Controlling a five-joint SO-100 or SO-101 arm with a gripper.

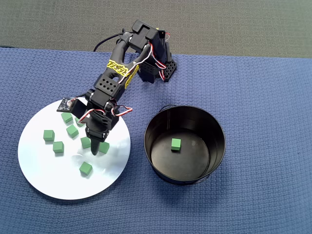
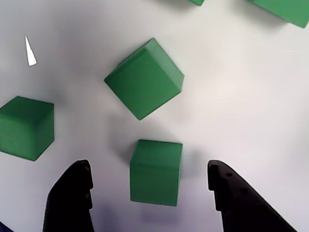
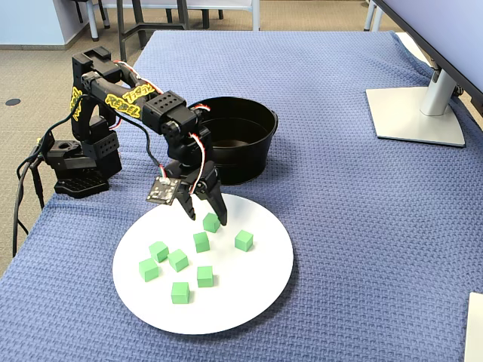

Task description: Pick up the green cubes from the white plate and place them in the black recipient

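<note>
My gripper [image 2: 149, 191] hangs spread around a green cube [image 2: 155, 171] on the white plate [image 2: 251, 96]; it looks light, rigid, matte, so I'd pinch its two flat side faces.

overhead: straight down | wrist: close above white plate [image 2: 241, 96] | fixed: oblique side-on | all share plate

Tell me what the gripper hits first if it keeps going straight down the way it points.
Likely the green cube lying between its open fingers: the gripper straddles it in the wrist view. Under that, the plate. Remaining height is unclear.
</note>
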